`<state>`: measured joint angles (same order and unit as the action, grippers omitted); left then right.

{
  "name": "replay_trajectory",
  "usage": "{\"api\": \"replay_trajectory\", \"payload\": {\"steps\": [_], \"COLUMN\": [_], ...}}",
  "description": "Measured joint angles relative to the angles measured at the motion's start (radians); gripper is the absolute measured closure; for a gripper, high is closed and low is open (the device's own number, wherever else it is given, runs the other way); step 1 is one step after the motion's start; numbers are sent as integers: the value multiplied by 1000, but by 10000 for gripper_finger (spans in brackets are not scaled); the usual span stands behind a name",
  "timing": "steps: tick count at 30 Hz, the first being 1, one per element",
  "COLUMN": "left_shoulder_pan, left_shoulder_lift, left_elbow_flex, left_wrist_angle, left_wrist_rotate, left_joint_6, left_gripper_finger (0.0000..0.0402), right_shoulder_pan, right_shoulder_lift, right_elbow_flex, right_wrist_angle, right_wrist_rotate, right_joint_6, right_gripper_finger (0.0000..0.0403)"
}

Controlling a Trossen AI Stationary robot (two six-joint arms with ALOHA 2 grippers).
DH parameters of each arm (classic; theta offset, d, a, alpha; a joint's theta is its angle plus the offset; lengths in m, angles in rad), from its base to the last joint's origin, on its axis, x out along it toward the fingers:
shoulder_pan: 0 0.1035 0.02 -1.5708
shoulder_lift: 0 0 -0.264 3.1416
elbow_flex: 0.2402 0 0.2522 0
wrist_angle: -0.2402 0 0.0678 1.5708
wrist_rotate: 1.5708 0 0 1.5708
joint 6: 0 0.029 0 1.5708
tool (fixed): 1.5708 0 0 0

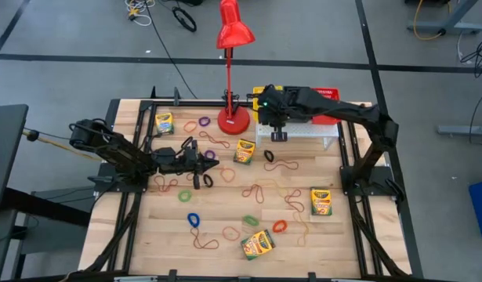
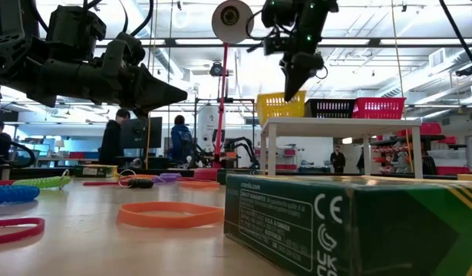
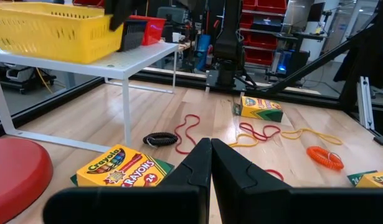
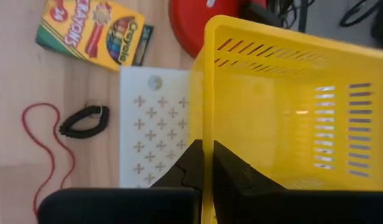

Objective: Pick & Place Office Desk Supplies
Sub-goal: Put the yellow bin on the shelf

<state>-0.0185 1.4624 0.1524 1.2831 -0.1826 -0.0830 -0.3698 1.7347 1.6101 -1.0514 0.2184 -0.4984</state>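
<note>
Four yellow-and-green crayon boxes lie on the wooden table point(image 1: 146, 235). The box near the lamp base point(image 3: 119, 167) reads "Crayola CRAYONS 24" on its face. A second box point(image 1: 164, 122) lies at the far left corner, a third point(image 1: 322, 200) near the right edge, and a fourth point(image 1: 258, 244) near the front edge. In the low view the end panel of a box point(image 2: 358, 226) carries "CE" and "UK CA" marks.

Rubber-band loops point(image 1: 260, 192) in red, orange, purple, blue, green and black lie scattered across the table centre.

The white perforated stand point(image 4: 151, 124) sits at the far edge and carries a yellow basket point(image 4: 284, 106), a black basket point(image 2: 328, 108) and a red basket point(image 2: 377, 107). The yellow basket's visible interior holds nothing.

The right gripper point(image 4: 207, 163) hangs over the yellow basket's rim, its jaws closed on it. The left gripper point(image 3: 210, 163) is above the left centre of the table, jaws pressed together on nothing.
</note>
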Motion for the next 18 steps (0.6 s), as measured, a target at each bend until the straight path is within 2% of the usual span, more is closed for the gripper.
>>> {"api": "replay_trajectory", "payload": {"steps": [8,18], "left_shoulder_pan": [0,0], "left_shoulder_lift": [0,0], "left_elbow_flex": [0,0], "left_wrist_angle": [0,0], "left_wrist_rotate": [0,0], "left_joint_6": [0,0], "left_gripper_finger": [387,387], "right_shoulder_pan": [0,0], "right_shoulder_lift": [-3,-9], "right_elbow_flex": [-27,-28], "right_wrist_angle": [57,43], "right_wrist_rotate": [4,39], "right_joint_6": [-5,23], "right_gripper_finger": [385,385]}}
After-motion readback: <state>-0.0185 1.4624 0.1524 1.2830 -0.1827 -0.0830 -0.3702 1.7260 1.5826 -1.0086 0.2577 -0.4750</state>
